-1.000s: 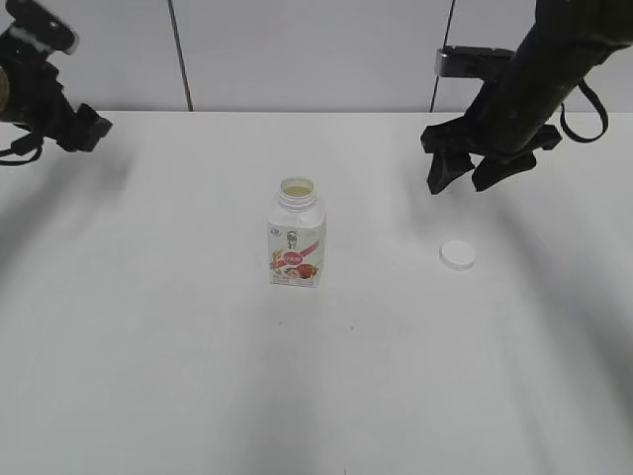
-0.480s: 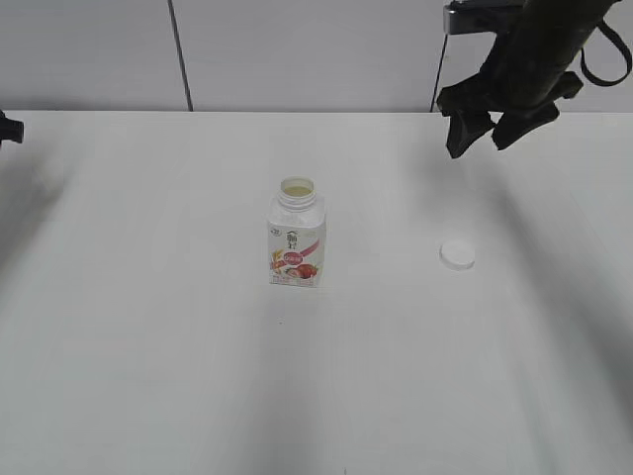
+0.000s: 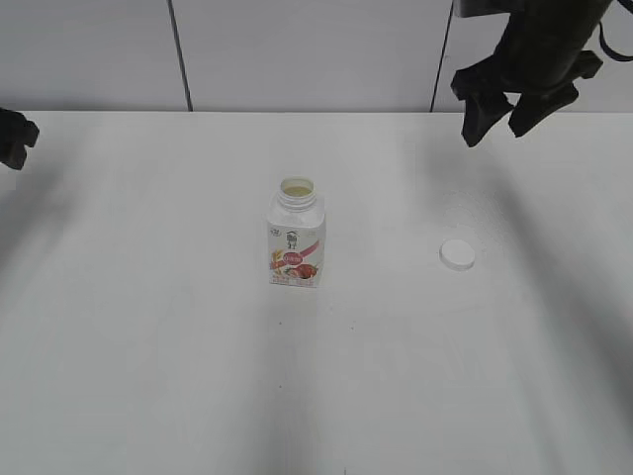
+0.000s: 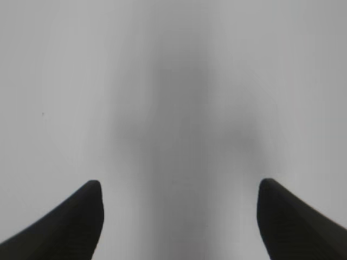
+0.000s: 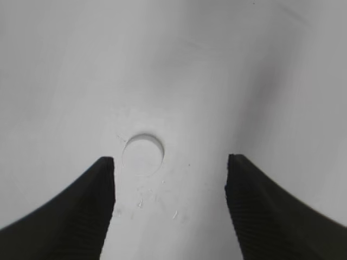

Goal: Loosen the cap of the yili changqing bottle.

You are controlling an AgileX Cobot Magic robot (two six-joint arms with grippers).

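The yili changqing bottle (image 3: pixel 296 237) is seen standing upright near the centre of the exterior frame, on the white counter (image 3: pixel 148 346). Its neck is uncovered, and a pale yellowish liquid can be made out inside the open mouth. The pink-red label is turned toward the camera.

The cap (image 3: pixel 457 255) is found lying flat on the counter to the right of the bottle, well apart from it, slightly right of the frame's middle. In the right wrist view the cap (image 5: pixel 143 154) is seen from above as a white disc just left of centre, with a few small specks scattered on the counter around it.

The right end effector (image 3: pixel 502 111) is held in the air at the upper right of the exterior frame, above and behind the cap. Its fingers are spread wide and nothing is gripped between them; the same gap is shown in the right wrist view (image 5: pixel 169 184).

The left end effector (image 4: pixel 179 208) is likewise spread wide and empty in its wrist view, with only blurred counter beneath. In the exterior view just a dark part of it is visible at the left edge (image 3: pixel 14 139).
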